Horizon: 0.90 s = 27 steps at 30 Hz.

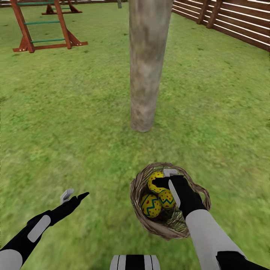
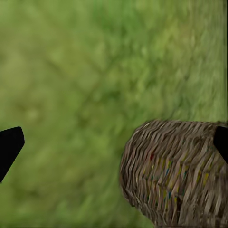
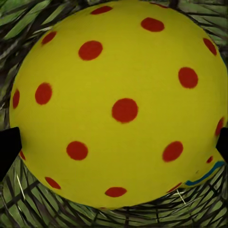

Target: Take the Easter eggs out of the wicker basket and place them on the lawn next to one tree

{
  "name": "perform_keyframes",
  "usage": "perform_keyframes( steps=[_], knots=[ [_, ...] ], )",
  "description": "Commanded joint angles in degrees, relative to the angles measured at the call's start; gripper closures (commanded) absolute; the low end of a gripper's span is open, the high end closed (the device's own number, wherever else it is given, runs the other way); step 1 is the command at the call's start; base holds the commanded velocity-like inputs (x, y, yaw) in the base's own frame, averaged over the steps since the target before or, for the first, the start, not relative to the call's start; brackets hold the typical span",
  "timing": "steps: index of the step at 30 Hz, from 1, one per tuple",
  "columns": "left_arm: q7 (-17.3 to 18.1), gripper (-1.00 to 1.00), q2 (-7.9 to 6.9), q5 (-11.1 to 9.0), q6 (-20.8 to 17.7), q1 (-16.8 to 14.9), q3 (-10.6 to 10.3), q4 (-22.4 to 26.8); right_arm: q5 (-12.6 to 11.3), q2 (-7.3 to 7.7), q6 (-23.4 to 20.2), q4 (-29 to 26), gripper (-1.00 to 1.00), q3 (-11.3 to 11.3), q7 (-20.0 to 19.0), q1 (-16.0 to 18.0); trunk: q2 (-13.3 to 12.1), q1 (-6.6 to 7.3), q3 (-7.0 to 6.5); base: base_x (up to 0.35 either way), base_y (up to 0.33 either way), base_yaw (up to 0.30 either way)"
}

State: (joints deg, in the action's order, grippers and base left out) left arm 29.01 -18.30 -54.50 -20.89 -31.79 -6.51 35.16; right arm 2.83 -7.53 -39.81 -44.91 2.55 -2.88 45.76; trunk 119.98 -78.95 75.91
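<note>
The wicker basket [image 1: 141, 221] stands on the lawn [image 1: 75, 131] just in front of the thick grey-brown tree [image 1: 145, 67]. Three yellow Easter eggs lie in it: one at the far side [image 1: 153, 180], one at the near left [image 1: 150, 205], one at the right [image 1: 166, 198]. My right gripper [image 1: 162, 178] reaches into the basket, open, its fingers straddling the far egg [image 3: 118, 99], which looms large in the right wrist view. My left gripper [image 1: 75, 195] hangs open over the grass to the left of the basket, whose woven side [image 2: 175, 175] appears in the left wrist view.
A red wooden climbing frame [image 1: 41, 26] stands at the back left. A slatted wooden fence [image 1: 232, 22] runs along the back right. Open grass lies all around the trunk and the basket.
</note>
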Motion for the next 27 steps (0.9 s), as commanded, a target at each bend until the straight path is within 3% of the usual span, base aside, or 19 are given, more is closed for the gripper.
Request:
perform_keyframes(
  steps=[1,4,10,19,27],
  knots=[
    [0.0,-1.0,-0.06,-0.6,-0.3,0.0,-0.3,0.0,0.3,-0.04,-0.3,-0.1,1.0,0.3,-0.3,0.0,-0.4,0.23,-0.25,0.0,0.0,0.0],
    [0.0,-1.0,-0.06,-0.6,-0.3,0.0,-0.3,0.0,0.3,-0.09,-0.3,-0.1,1.0,0.3,-0.3,0.0,-1.6,0.89,-1.06,0.0,0.0,0.0],
    [0.0,-1.0,-0.06,-0.6,-0.3,0.0,-0.3,-0.1,0.3,-0.11,-0.3,-0.1,1.0,0.3,-0.3,0.0,-1.6,0.89,-1.62,0.0,0.0,0.0],
    [0.0,-1.0,-0.06,-0.6,-0.2,0.0,-0.4,-0.1,0.2,-0.09,-0.3,-0.1,1.0,0.3,-0.3,0.0,-1.6,0.89,-2.45,-0.307,0.0,0.0],
    [0.1,-1.0,-0.06,-0.7,-0.3,0.0,-0.4,-0.1,0.2,-0.05,-0.4,-0.3,1.0,0.3,-0.3,0.0,-1.6,0.89,-3.1,-0.036,0.0,0.0]
  ],
)
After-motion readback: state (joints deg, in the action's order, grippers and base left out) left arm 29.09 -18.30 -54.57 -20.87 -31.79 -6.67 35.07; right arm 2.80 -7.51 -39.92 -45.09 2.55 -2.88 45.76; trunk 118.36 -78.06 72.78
